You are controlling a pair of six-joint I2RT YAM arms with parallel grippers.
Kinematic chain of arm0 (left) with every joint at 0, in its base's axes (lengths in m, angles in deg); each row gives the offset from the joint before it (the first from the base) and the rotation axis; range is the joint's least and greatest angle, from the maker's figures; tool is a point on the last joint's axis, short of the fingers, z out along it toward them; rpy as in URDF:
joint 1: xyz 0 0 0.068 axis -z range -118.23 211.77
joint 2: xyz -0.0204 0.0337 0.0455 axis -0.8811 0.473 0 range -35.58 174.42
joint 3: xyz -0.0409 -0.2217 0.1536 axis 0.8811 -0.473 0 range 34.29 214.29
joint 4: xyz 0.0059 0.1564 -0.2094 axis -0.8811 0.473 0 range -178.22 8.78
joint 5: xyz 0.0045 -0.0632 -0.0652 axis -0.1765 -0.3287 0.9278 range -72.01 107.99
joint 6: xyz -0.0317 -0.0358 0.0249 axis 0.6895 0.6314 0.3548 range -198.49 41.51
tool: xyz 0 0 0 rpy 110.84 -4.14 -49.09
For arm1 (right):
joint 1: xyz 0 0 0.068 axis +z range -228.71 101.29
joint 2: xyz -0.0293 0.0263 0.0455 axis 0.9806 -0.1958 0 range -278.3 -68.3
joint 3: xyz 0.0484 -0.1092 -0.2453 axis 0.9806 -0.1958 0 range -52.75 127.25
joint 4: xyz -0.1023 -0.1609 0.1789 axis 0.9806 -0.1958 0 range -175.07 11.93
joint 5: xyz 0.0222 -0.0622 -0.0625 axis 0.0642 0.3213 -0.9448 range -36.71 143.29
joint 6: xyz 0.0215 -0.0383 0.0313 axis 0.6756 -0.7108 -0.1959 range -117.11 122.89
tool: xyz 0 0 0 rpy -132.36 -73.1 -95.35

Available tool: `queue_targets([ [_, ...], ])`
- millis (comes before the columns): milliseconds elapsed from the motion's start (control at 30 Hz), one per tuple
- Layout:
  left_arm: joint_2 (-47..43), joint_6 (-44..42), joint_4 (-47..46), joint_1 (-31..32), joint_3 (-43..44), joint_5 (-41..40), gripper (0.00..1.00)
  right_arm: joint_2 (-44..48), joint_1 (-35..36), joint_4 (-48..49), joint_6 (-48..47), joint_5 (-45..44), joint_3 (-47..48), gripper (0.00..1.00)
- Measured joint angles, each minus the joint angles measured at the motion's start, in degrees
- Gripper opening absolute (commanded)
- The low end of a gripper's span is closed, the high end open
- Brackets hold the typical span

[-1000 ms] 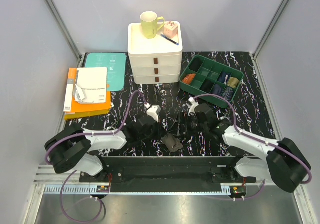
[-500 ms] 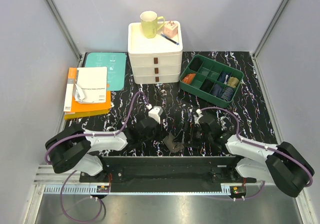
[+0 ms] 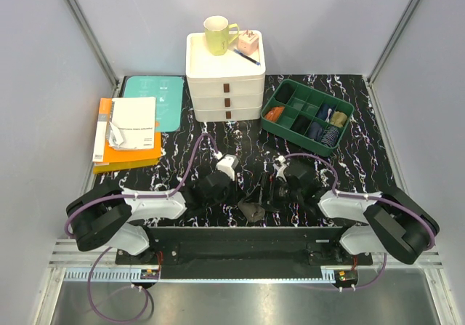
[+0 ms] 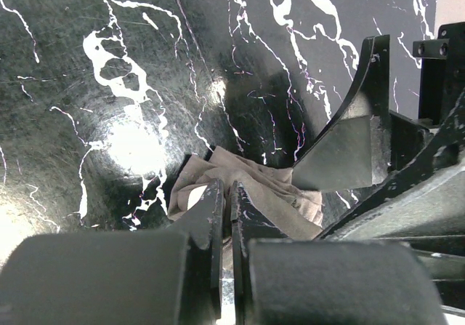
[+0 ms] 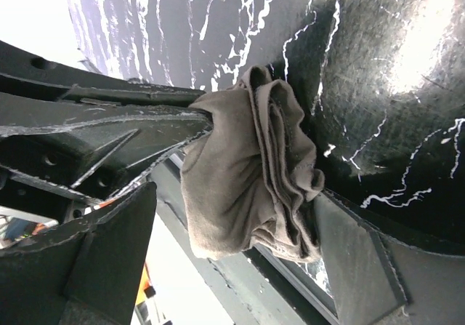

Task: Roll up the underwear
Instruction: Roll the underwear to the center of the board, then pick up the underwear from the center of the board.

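- While both arms crowd the middle of the table's (image 3: pixel 378 172) near edge in the top view, the olive-brown underwear (image 3: pixel 252 210) lies bunched between them, within reach of both for rolling, I judge.
- Left wrist: left gripper (image 4: pixel 225 198) pressed together, seemingly pinching a cloth fold to anchor it.
- Right wrist: right gripper (image 5: pixel 236 230) spread wide, straddling the bundle; I read that as ready to squeeze.

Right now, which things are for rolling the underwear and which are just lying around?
For the job: olive-brown underwear, left gripper, right gripper.
Lying about: yellow-green mug, white drawer unit, green sock tray, books, teal folder.
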Motion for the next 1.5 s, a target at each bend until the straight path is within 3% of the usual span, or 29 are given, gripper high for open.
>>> queue_targets([
  [433, 0.1, 0.1, 1.7, 0.6, 1.1, -0.6, 0.0, -2.0, 0.2, -11.0, -8.2, 0.0, 6.5, 0.86],
  [600, 0.5, 0.1, 2.0, 0.6, 1.4, -0.6, 0.0, -4.5, 1.3, -11.7, -10.0, 0.6, 8.6, 0.78],
  [767, 0.5, 0.1, 2.4, 0.8, 1.7, -0.5, 0.0, -6.6, 2.3, -12.0, -10.9, 0.9, 9.4, 0.47],
  [867, 0.7, 0.1, 2.6, 1.0, 1.9, -0.5, 0.0, -6.8, 2.4, -12.2, -11.1, 1.2, 9.9, 0.36],
  [1033, 0.8, 0.2, 3.9, 1.0, 2.7, -0.6, 0.01, -6.8, 2.6, -13.7, -11.7, 1.2, 10.8, 0.0],
  [1200, 1.2, 0.3, 8.3, 1.1, 5.2, -1.0, 0.23, -6.8, 2.6, -14.6, -11.9, 1.2, 11.2, 0.0],
  [1300, 1.3, 0.6, 11.6, 0.5, 7.1, -1.3, 0.46, -6.3, 2.6, -15.0, -11.8, 0.9, 11.2, 0.0],
  [1500, -3.1, 0.7, 16.5, -6.0, 8.2, -0.6, 0.66, 0.5, 2.3, -21.8, -12.2, -1.9, 11.6, 0.0],
])
